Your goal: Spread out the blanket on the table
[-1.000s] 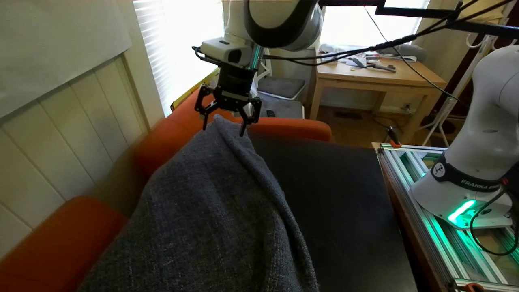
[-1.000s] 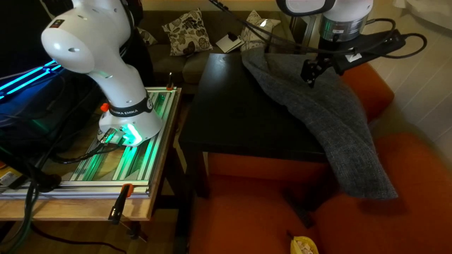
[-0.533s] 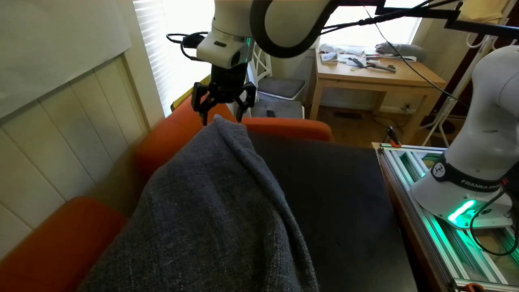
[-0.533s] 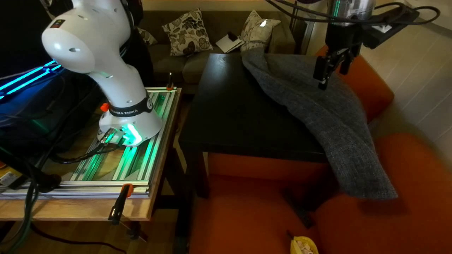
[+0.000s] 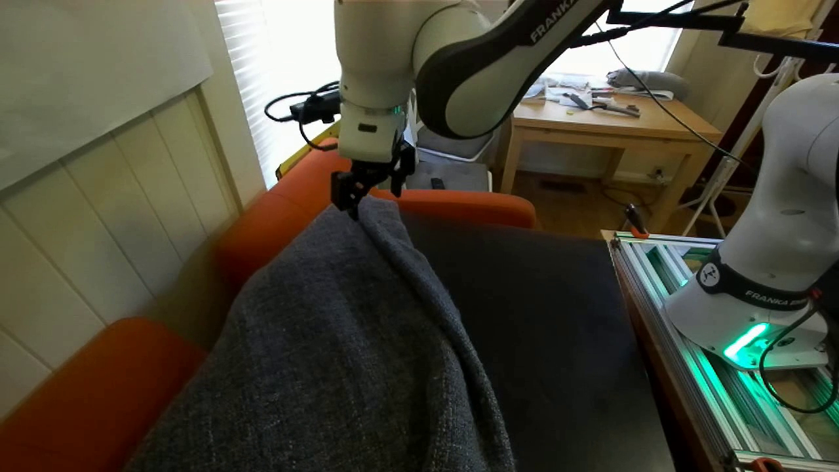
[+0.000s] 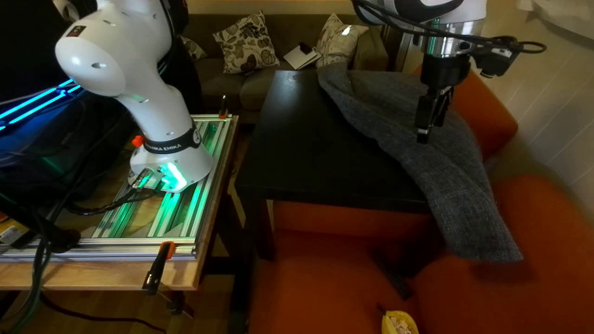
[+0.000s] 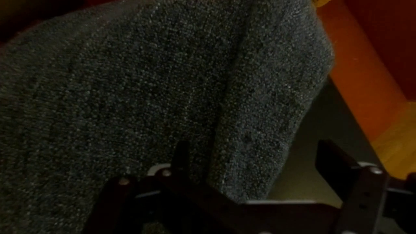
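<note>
"Two fingers (image 7: 331, 164) in the wrist view, set wide apart. Anything held in the gripper (image 7: 253, 149)?"

"Nothing gripped. One fingertip is seen against the blanket (image 5: 341, 341), the other against bare table (image 5: 550, 328). A raised fold of the blanket shows through the gap."

"Touching the weave?"

"Can't tell. Both exterior views have the gripper pointing down in front of the blanket; contact not readable."

"How does the blanket lie?"

"Dark grey, heathered, rumpled lengthwise along the panelled wall (image 5: 131, 216) side of the table. The side toward the arm base (image 5: 721, 318) is bare, matte black. A thick rolled edge runs along the border between covered and bare."

"Ends?"

"In an exterior view, the near end hangs past the table edge, above orange upholstery (image 6: 547, 222). The far end is in line with a patterned pillow (image 6: 341, 44) on a brown couch (image 6: 218, 83) beyond."

"So, spread?"

"Partly; much of the tabletop uncovered."

"Surroundings?"

"Green light (image 5: 747, 339) glowing on the arm base. Pale wooden desk (image 5: 544, 117) beyond the table, papers and oddments on it. Yellow container (image 6: 386, 324) against the orange upholstery, cut off; contents too small to tell."
</note>
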Tool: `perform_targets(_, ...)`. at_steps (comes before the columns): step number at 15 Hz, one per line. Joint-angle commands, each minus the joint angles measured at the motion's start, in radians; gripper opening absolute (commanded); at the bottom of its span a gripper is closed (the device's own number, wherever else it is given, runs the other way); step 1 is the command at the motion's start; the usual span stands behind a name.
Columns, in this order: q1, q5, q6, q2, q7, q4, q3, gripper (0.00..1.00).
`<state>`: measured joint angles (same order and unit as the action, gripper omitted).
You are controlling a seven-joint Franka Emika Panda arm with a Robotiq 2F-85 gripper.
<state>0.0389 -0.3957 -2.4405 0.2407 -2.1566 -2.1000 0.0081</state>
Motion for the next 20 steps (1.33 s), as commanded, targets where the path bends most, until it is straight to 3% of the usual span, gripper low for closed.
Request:
perform_targets(1, -0.02, -0.073, 0.024, 0.053, 0.042, 0.039, -0.018, 1.0)
perform_targets(2, -0.018, -0.076, 0.024, 0.06, 0.043, 0.041, -0.019, 1.0)
perform_targets(3, -0.02, -0.08, 0.027, 0.067, 0.048, 0.047, -0.02, 0.84)
perform_targets(4, -0.022, -0.084, 0.029, 0.071, 0.053, 0.048, -0.02, 0.74)
perform_targets(14, -0.022, -0.062, 0.103, 0.087, 0.107, 0.066, -0.015, 0.03)
perform_targets(18, -0.005, -0.055, 0.097, 0.092, 0.142, 0.031, -0.028, 0.0)
perform_targets(20, 0.031, 0.036, 0.077, 0.077, 0.144, -0.004, -0.02, 0.01)
